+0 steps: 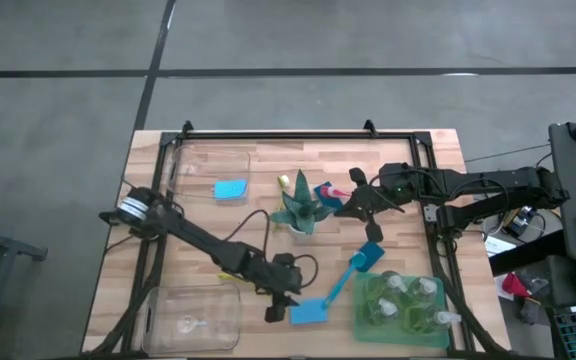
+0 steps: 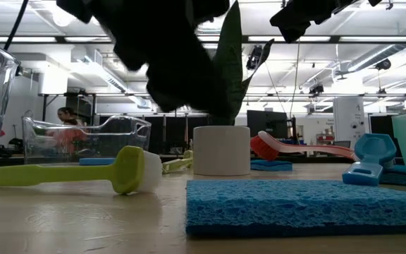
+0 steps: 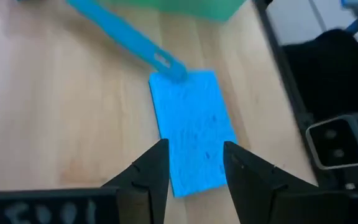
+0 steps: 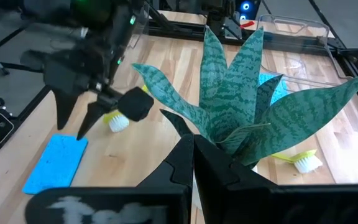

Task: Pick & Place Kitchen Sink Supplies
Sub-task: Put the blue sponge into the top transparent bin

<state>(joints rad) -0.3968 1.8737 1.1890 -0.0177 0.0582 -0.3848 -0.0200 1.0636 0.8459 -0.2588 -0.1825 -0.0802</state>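
Observation:
A flat blue sponge (image 1: 310,313) (image 3: 191,112) lies flat on the wooden table near its near edge. My left gripper (image 3: 196,155) (image 1: 276,305) hovers open over one short end of it, fingers pointing down, a fingertip on either side and apart from it. A blue brush (image 1: 353,270) lies just beyond the sponge. My right gripper (image 4: 193,152) (image 1: 350,205) is shut, right of the spiky plant (image 1: 301,210), touching nothing that shows. A red-pink brush (image 1: 330,192), a yellow-green brush (image 2: 69,173) and a second blue sponge (image 1: 230,188) lie farther off. Pump bottles (image 1: 408,292) stand in the green tray (image 1: 360,318).
One clear bin (image 1: 193,318) sits at the table's near left; another (image 1: 203,165) at the far left has the second sponge in it. The plant's white pot (image 2: 221,149) stands mid-table. A black frame (image 1: 298,135) runs around the table. A person (image 2: 65,127) shows in the room behind.

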